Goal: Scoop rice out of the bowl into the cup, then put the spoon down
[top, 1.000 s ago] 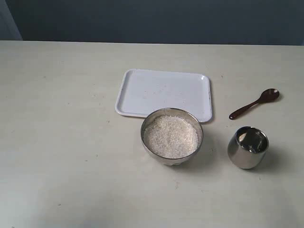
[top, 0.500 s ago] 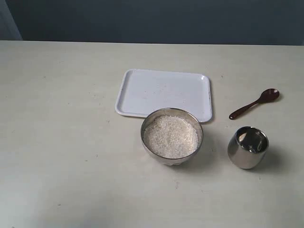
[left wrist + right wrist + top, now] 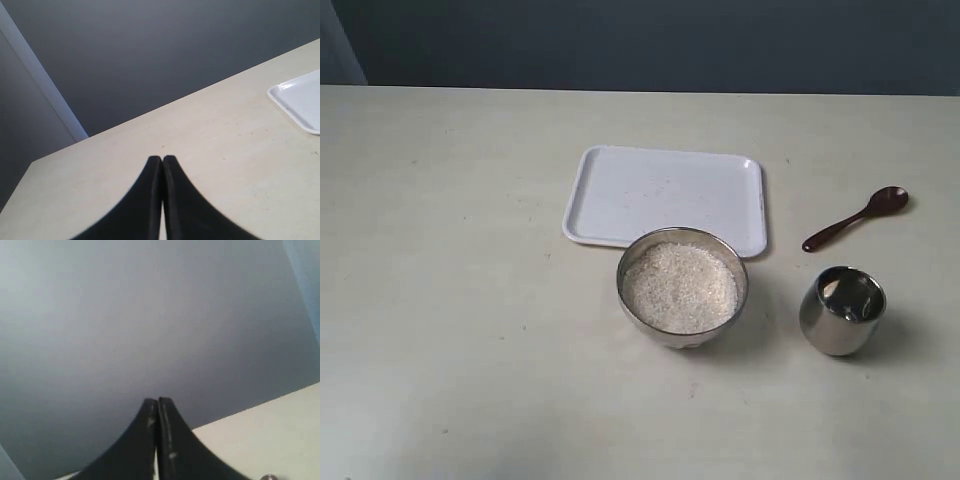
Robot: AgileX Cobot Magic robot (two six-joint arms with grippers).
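Your right claw (image 3: 158, 401) is pinched shut on nothing and looks mostly at the grey wall. Your left claw (image 3: 161, 159) is likewise closed and empty, over bare worktop (image 3: 450, 300) with a corner of the white tray (image 3: 300, 102) in its view. Neither arm shows in the exterior view, so you cannot place them exactly. The spoon (image 3: 857, 218) lies flat on the right side, well apart from the bowl (image 3: 665, 336). Its long axis runs diagonally, scoop end far and right, handle tip near and left (pointing toward the bowl). Your right arm is probably the nearer. The cup (image 3: 842, 310) stands upright just in front of the spoon, and the rice (image 3: 680, 288) fills the bowl. Nothing blocks the handle, though the cup sits close on the near side.
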